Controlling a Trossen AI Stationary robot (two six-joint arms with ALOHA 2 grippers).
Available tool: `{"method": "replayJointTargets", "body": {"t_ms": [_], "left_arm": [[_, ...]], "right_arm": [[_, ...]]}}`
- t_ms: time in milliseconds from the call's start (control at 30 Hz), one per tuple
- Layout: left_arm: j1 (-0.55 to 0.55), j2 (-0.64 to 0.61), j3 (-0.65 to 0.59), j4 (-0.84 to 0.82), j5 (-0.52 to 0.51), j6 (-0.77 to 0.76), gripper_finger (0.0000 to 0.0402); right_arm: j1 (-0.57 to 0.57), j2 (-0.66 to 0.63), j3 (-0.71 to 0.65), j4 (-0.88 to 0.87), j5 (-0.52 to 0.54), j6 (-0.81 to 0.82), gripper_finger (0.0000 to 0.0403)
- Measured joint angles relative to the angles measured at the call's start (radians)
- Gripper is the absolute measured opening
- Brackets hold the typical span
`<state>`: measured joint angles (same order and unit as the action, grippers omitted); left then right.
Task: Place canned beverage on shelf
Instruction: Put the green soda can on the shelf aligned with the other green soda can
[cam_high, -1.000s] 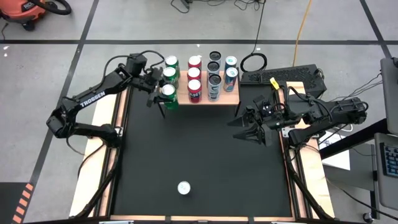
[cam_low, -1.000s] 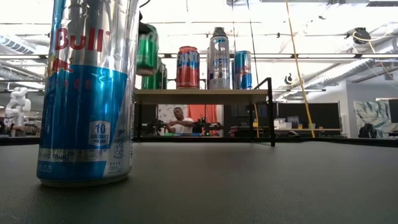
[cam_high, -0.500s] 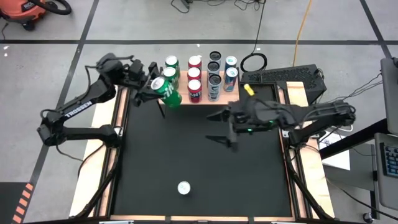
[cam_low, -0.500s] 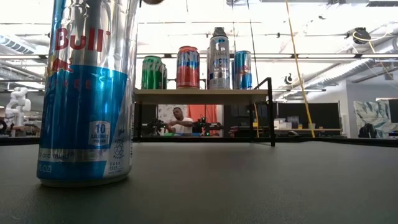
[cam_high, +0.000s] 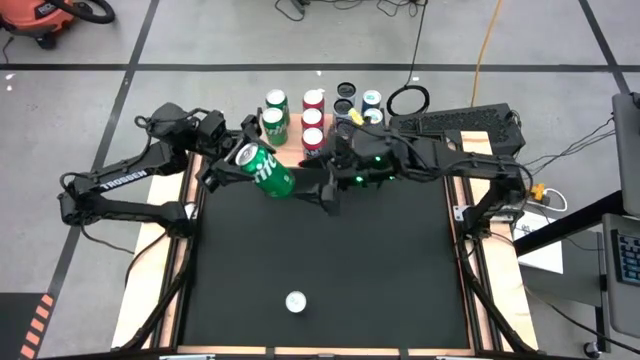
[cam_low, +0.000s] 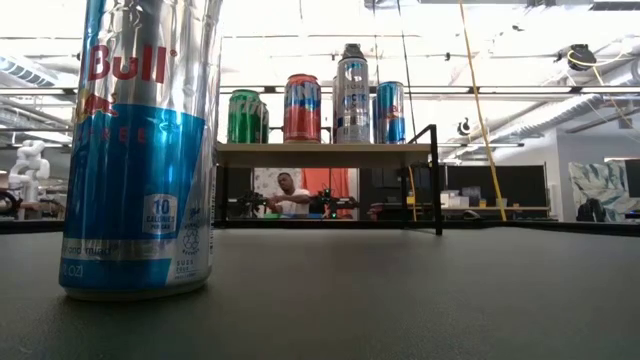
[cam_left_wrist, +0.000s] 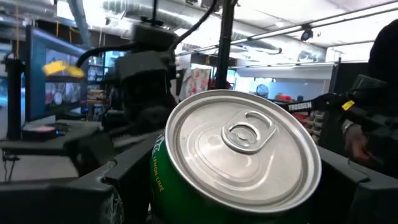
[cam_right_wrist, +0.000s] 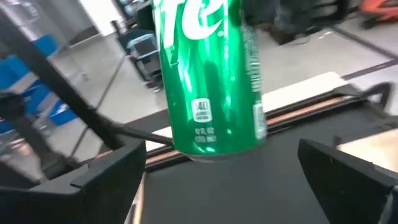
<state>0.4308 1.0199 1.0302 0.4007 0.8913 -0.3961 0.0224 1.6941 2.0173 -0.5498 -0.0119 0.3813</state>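
My left gripper (cam_high: 238, 160) is shut on a green can (cam_high: 266, 170), held tilted above the table in front of the shelf's left end. The shelf (cam_high: 297, 152) is a light-wood board on black legs at the table's far edge (cam_low: 320, 154), with several cans standing on it. My right gripper (cam_high: 313, 188) is open just right of the green can. In the right wrist view its fingers (cam_right_wrist: 112, 168) stand wide on either side of the can's bottom end (cam_right_wrist: 214, 146) without touching it. A blue-and-silver can (cam_high: 295, 301) stands near the front edge. My left gripper pinches the green can between its two fingers, one on each side of the can's wall near the top end (cam_left_wrist: 158, 165). The fingers come from the table's left and run along the can. The lid (cam_left_wrist: 242, 146) faces the wrist. The can is lifted clear, tilted, with its bottom end toward the right gripper.
Green (cam_high: 272, 112), red (cam_high: 313, 118), dark (cam_high: 345, 100) and blue (cam_high: 371, 100) cans stand in rows on the shelf. The right arm (cam_high: 430, 165) stretches across the shelf's front. The blue-and-silver can fills the low view's left (cam_low: 145, 150). A person shows in the room behind (cam_low: 290, 190).
My left gripper has drawn the green can off the shelf's left front corner toward the table's near edge and tipped it from upright to strongly tilted. My right arm has swept from the table's right edge toward the left, up to the can, staying open.
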Motion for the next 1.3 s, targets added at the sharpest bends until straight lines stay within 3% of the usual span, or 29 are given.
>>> {"method": "replayJointTargets", "body": {"t_ms": [233, 500, 967, 1300], "left_arm": [[-0.077, 0.004, 0.000, 0.013, -0.058, 0.069, 0.0305], [-0.114, 0.006, 0.000, 0.010, -0.088, 0.091, 0.0305], [-0.152, 0.013, 0.000, 0.012, -0.106, 0.136, 0.0305], [-0.167, 0.015, 0.000, 0.010, -0.120, 0.141, 0.0305]], "right_arm": [[-0.035, 0.087, 0.039, 0.088, -0.156, 0.016, 0.0400], [-0.039, 0.122, 0.039, 0.232, -0.256, 0.028, 0.0394], [-0.039, 0.122, 0.039, 0.235, -0.307, 0.066, 0.0308], [-0.037, 0.122, 0.039, 0.238, -0.365, 0.060, 0.0363]]}}
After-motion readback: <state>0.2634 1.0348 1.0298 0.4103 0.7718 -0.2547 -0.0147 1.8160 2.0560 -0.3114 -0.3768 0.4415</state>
